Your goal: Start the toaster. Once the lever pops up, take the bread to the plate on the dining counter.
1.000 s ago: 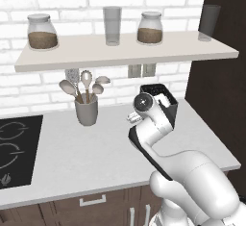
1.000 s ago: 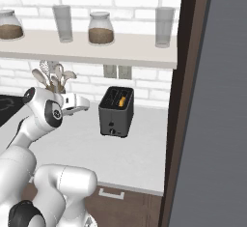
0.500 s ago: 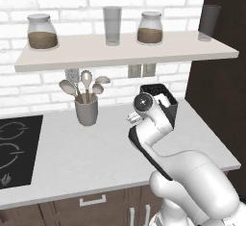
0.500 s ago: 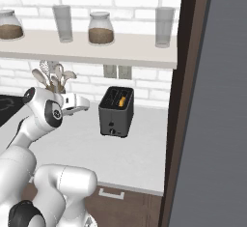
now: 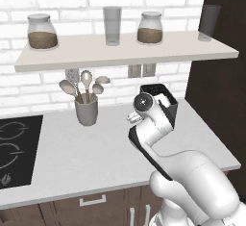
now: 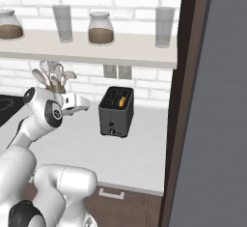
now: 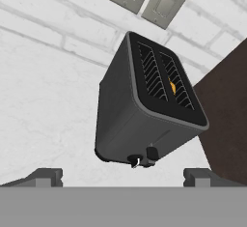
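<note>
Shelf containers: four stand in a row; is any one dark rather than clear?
No; both tumblers are clear, and both lidded jars hold brown contents.

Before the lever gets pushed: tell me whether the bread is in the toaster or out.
In. An orange-tan bit of bread sits deep in one slot of the toaster, well below its top.

Bare worktop (image 6: 140,153) spreads across the lower centre of the right base frame, in front of the toaster (image 6: 116,111). A dark panel (image 6: 181,100) crowds its right; the shelf (image 6: 96,49) overhangs it above.
</note>
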### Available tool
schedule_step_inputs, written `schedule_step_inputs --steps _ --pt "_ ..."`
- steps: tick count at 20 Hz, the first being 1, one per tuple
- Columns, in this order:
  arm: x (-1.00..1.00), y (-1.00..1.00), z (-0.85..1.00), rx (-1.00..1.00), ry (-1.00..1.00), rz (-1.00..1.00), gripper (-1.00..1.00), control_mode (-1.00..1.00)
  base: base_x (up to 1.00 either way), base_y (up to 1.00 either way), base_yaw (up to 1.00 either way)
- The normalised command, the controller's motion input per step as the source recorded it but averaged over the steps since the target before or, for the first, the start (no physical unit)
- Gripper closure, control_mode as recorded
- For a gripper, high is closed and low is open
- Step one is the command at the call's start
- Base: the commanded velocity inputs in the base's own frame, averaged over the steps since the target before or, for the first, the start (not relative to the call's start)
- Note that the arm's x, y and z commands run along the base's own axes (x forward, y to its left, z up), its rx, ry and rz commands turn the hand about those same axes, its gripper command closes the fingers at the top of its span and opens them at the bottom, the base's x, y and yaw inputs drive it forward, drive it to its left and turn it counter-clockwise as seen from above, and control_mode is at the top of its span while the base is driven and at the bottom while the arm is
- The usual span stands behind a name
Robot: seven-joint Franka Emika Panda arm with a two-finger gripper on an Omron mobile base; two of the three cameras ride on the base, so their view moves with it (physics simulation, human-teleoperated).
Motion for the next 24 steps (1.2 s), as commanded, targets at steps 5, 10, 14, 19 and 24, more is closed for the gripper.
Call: schedule_step_inputs --steps 5,10,14,19,24 --pt "0.0 0.0 0.0 0.0 0.0 0.0 -1.0 -1.0 0.0 0.0 0.0" --pt "0.0 0.0 0.0 0.0 0.0 0.0 -1.0 -1.0 0.0 0.0 0.0" --pt "0.0 0.0 0.0 0.0 0.0 0.0 -1.0 -1.0 0.0 0.0 0.0" --pt "0.0 0.0 0.0 0.0 0.0 0.0 -1.0 -1.0 0.0 0.0 0.0" --pt "0.0 0.0 0.0 0.0 0.0 0.0 -1.0 -1.0 0.0 0.0 0.0"
